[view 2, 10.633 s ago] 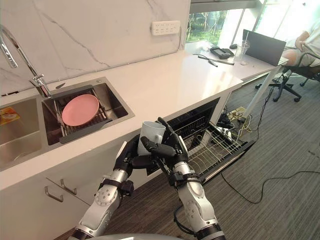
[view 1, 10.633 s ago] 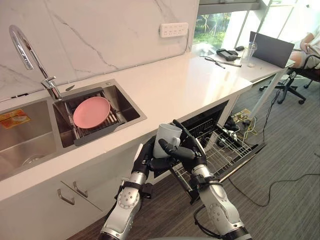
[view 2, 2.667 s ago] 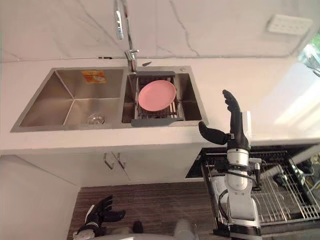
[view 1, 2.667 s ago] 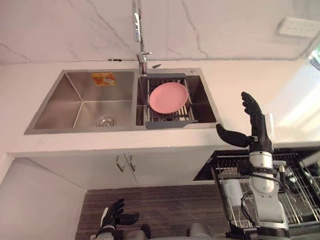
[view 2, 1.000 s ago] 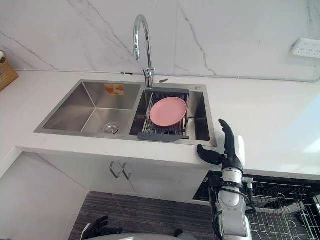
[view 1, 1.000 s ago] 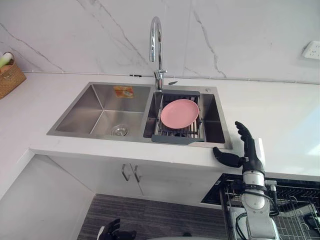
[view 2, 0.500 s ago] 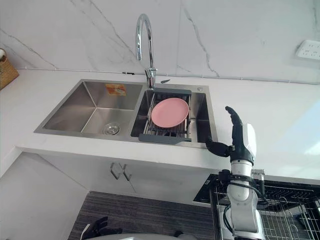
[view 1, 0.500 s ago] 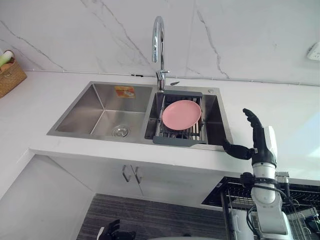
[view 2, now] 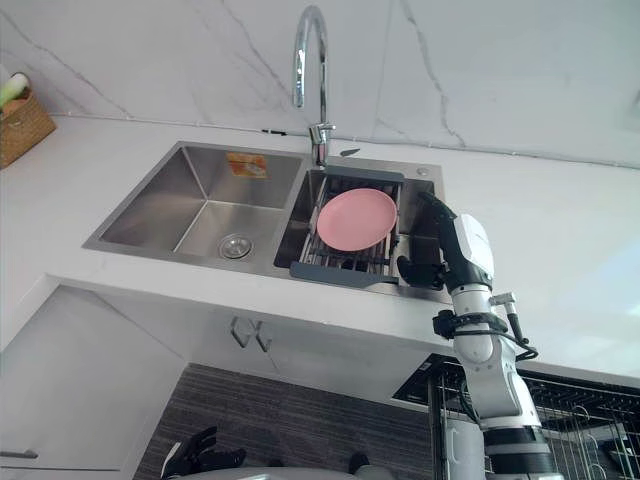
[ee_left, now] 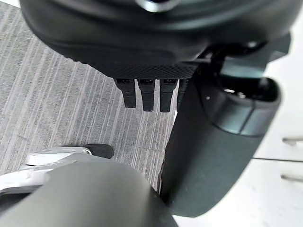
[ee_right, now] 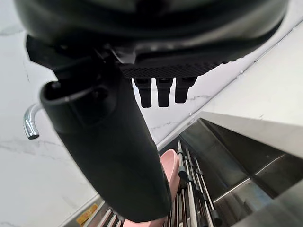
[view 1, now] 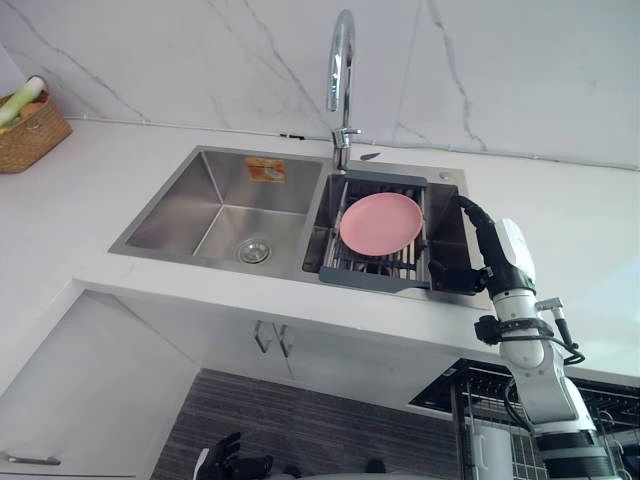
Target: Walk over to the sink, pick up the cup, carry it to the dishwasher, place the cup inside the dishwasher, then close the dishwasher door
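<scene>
My right hand [view 1: 493,258] is open and raised, its fingers straight, over the right rim of the sink [view 1: 200,170]. Its thumb points toward the drain rack. In its wrist view the right hand [ee_right: 109,156] holds nothing, with the pink plate past it. My left hand [view 1: 233,462] hangs low near the floor, open and empty; its fingers [ee_left: 147,94] are straight. The dishwasher's wire rack [view 2: 575,425] stands pulled out at the lower right. A white shape [view 1: 487,442] in it beside my arm looks like the cup, mostly hidden.
A pink plate [view 1: 380,222] lies on a drain rack in the sink's right basin, below the tall faucet [view 1: 343,60]. The left basin is bare steel. A wicker basket [view 1: 32,122] stands on the counter at far left. Cabinet handles [view 1: 270,340] show under the sink.
The camera has shifted, sliding the sink rightward in view. My right hand has moved left, from beside the sink to over its right rim, and stays open.
</scene>
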Motion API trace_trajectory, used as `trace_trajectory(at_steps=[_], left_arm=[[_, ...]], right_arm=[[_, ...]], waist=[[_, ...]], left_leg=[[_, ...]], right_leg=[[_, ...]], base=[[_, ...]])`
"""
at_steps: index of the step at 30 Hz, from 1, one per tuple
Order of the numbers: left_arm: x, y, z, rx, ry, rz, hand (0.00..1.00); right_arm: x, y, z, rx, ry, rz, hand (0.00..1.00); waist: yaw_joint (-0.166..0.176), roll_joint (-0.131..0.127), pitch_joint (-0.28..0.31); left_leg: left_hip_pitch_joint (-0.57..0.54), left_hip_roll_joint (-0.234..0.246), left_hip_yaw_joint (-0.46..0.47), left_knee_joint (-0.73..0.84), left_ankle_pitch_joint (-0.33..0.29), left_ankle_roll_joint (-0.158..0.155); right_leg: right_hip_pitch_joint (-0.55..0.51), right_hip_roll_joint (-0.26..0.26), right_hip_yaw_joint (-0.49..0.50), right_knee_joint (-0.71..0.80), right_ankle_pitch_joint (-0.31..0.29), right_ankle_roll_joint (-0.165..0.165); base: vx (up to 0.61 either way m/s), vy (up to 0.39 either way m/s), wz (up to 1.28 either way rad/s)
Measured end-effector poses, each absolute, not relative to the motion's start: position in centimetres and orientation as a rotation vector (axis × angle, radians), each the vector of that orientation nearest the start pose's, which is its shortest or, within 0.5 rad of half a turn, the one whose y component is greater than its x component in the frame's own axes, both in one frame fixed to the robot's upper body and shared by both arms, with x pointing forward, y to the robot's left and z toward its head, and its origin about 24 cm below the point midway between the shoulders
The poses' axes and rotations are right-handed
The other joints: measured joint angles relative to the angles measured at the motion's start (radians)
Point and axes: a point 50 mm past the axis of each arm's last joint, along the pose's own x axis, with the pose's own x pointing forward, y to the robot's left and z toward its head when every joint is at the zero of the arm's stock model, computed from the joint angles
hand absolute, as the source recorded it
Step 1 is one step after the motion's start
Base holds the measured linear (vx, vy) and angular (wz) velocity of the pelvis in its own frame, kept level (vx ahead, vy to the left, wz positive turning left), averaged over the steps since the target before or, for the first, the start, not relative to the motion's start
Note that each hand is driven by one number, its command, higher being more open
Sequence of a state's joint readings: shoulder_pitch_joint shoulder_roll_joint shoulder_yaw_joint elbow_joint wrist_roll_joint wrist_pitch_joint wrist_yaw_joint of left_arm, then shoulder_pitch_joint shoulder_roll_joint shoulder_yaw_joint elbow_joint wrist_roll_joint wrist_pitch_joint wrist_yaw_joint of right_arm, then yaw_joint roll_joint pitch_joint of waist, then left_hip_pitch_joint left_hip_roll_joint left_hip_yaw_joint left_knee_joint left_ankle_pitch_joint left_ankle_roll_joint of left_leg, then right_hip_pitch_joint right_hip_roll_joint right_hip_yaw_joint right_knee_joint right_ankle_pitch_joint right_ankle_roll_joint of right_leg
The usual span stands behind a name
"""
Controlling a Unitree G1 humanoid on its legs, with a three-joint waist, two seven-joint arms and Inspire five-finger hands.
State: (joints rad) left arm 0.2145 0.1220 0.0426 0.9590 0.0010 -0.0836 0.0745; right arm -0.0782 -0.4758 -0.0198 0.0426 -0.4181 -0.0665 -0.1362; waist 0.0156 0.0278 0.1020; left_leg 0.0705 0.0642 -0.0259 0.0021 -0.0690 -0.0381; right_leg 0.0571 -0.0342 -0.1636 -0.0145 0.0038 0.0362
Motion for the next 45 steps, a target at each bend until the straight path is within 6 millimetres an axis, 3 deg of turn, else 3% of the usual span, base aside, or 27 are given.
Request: trace_trajectory(at_steps=[12, 29, 45], left_arm=[[7.3, 21.2, -15.5, 0.128, 1.035, 0.206, 0.9], [7.4, 21.0, -15.4, 0.131, 1.022, 0.195, 0.9], [8.1, 20.9, -15.1, 0.129, 0.991, 0.197, 0.9]], right_arm=[[30.0, -23.2, 10.6, -1.116, -0.219, -0.026, 0.9], [31.1, -23.3, 9.7, -1.431, -0.186, 0.129, 0.9], [31.9, -24.5, 9.3, -1.519, -0.121, 0.083, 0.9]], waist=[[0.008, -0.006, 0.032], [0.015, -0.006, 0.033], [0.025, -0.003, 0.064]], left_leg=[[-0.019, -0.017, -0.024, 0.009, 0.0, 0.003], [-0.027, -0.026, -0.046, 0.008, 0.006, 0.011], [-0.044, -0.034, -0.067, 0.004, 0.018, 0.016]], right_leg=[[-0.014, -0.02, -0.02, 0.027, -0.017, 0.01], [-0.019, -0.029, -0.04, 0.032, -0.019, 0.012], [-0.024, -0.037, -0.061, 0.031, -0.019, 0.012]], base=[[-0.01, 0.015, 0.06], [-0.01, 0.003, 0.03], [-0.01, 0.001, 0.03]])
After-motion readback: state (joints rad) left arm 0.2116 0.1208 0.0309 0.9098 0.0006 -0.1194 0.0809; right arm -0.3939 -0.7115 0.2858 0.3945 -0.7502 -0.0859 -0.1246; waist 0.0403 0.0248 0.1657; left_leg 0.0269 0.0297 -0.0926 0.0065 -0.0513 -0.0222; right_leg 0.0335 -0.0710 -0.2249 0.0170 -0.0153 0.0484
